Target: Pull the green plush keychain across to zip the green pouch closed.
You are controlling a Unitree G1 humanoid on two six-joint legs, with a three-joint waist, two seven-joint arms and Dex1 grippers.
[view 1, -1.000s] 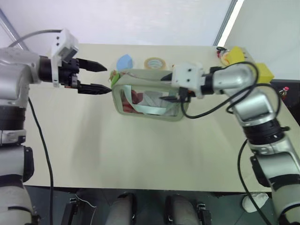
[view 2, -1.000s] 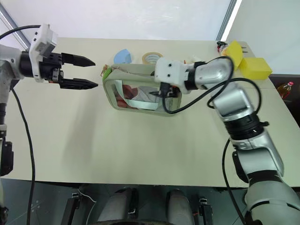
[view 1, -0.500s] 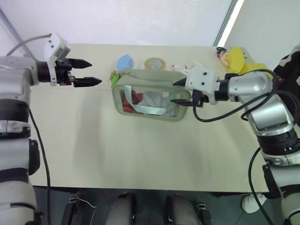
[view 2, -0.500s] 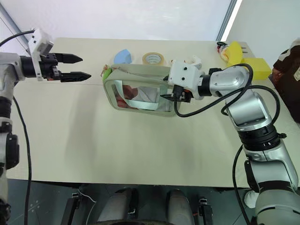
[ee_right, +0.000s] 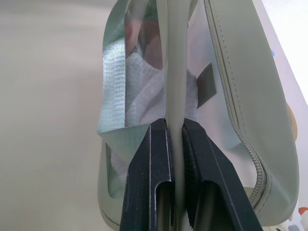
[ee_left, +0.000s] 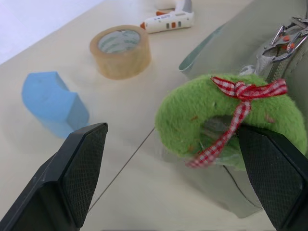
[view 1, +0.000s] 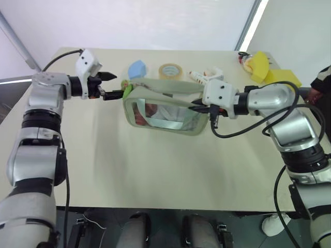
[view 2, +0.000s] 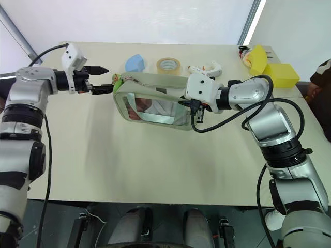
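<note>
The green pouch [view 1: 166,112] lies mid-table, its clear window showing red and white contents. The green plush keychain [ee_left: 226,118], a fuzzy lime ring with a red checked ribbon, hangs at the pouch's left end [view 1: 126,88]. My left gripper [view 1: 110,86] is open, and the keychain sits just ahead of and between its two black fingers [ee_left: 79,168]. My right gripper [view 1: 199,107] is at the pouch's right end. It is shut on a pale edge of the pouch, which is pinched between its fingers [ee_right: 156,178].
Behind the pouch lie a blue block [view 1: 137,68], a tape roll [view 1: 170,70] and a white hand tool [view 1: 207,75]. Yellow blocks [view 1: 269,70] sit at the far right corner. A person's sleeve [view 1: 323,82] shows at the right edge.
My left gripper has moved right and forward, still open, until it reaches the keychain. My right gripper has shut on the pouch's right end.
</note>
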